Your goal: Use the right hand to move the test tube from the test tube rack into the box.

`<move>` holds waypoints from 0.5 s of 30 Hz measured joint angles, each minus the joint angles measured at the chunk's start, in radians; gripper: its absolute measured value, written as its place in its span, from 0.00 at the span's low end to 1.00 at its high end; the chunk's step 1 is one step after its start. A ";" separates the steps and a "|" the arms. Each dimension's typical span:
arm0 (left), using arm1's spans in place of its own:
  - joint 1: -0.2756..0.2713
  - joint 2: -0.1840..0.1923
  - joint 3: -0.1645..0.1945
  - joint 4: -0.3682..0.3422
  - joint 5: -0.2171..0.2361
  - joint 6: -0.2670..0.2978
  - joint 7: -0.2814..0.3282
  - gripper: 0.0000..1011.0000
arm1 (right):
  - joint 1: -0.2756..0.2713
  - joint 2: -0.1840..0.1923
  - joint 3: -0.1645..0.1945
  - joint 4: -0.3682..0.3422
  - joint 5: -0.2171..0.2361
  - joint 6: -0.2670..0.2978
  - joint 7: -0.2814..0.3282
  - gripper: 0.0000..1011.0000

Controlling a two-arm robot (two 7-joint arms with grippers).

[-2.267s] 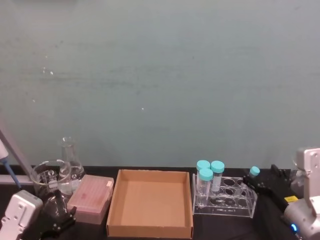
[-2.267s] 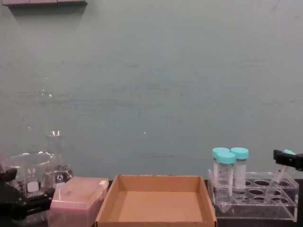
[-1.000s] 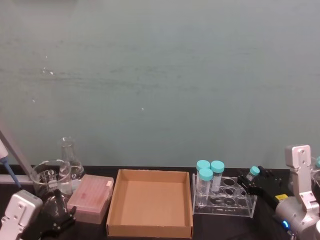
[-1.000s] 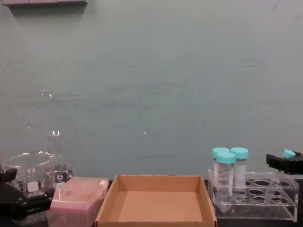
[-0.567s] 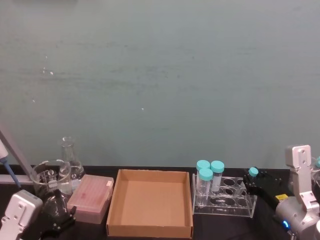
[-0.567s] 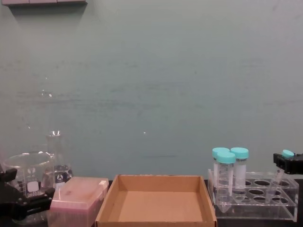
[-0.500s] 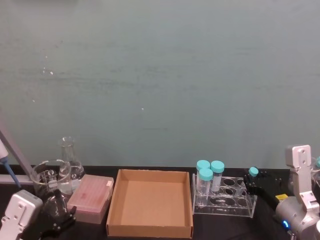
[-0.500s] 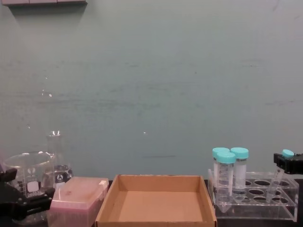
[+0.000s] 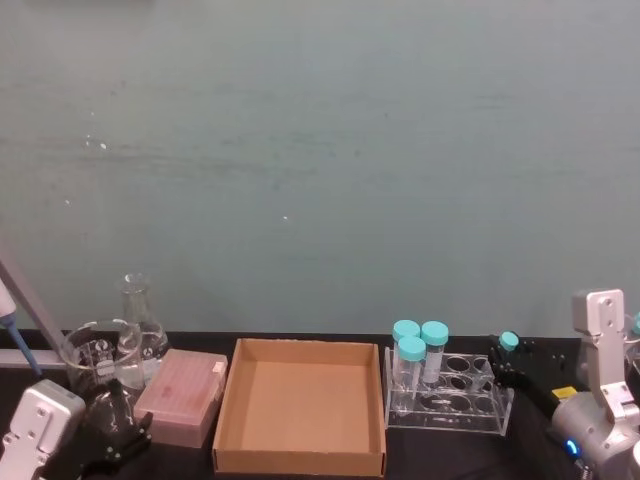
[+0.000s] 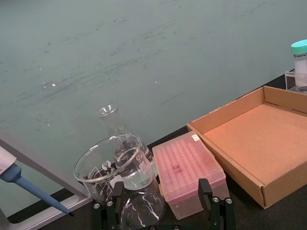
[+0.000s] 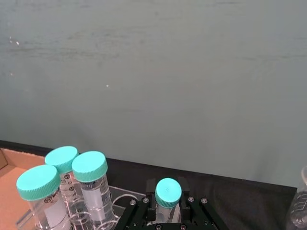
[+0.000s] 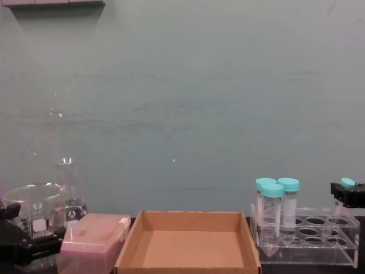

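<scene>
Grips the test tube [image 9: 510,342] just under its small teal cap with the right gripper [image 9: 503,362], low at the right of the head view, fingers pinched narrow on the tube. Holds it tilted at the right end of the test tube rack [image 9: 448,402], cap up and leaning right, pointed lower part down inside the rack (plainest from the side, at the right edge of the chest view). Shares the rack with three wider teal-capped tubes [image 9: 412,348] upright at its left end. Just left of the rack, lower centre: the box [image 9: 228,400], open side up on the dark table [image 9: 440,460]. Further left, a pink plastic box [image 9: 183,395], a beaker [image 9: 95,350] and a conical flask [image 9: 137,305]. Parks the left gripper [image 9: 115,445] in the lower left corner, fingers spread wide, near the glassware
</scene>
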 joint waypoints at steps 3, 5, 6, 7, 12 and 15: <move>0.000 0.000 0.000 0.000 0.000 0.000 0.000 0.99 | -0.005 -0.005 0.013 -0.008 -0.004 -0.006 -0.001 0.27; 0.000 0.000 0.000 0.000 0.000 0.000 0.000 0.99 | -0.008 -0.006 0.019 -0.014 -0.004 -0.006 0.000 0.27; 0.000 0.000 0.000 0.000 0.000 0.000 0.000 0.99 | -0.012 -0.008 0.026 -0.023 -0.004 -0.005 0.000 0.27; 0.000 0.000 0.000 0.000 0.000 0.000 0.000 0.99 | -0.017 -0.010 0.034 -0.034 -0.003 -0.004 0.002 0.27; 0.000 0.000 0.000 0.000 0.000 0.000 0.000 0.99 | -0.041 -0.010 0.062 -0.091 0.010 0.013 0.013 0.27; 0.000 0.000 0.000 0.000 0.000 0.000 0.000 0.99 | -0.057 -0.009 0.083 -0.138 0.024 0.028 0.022 0.27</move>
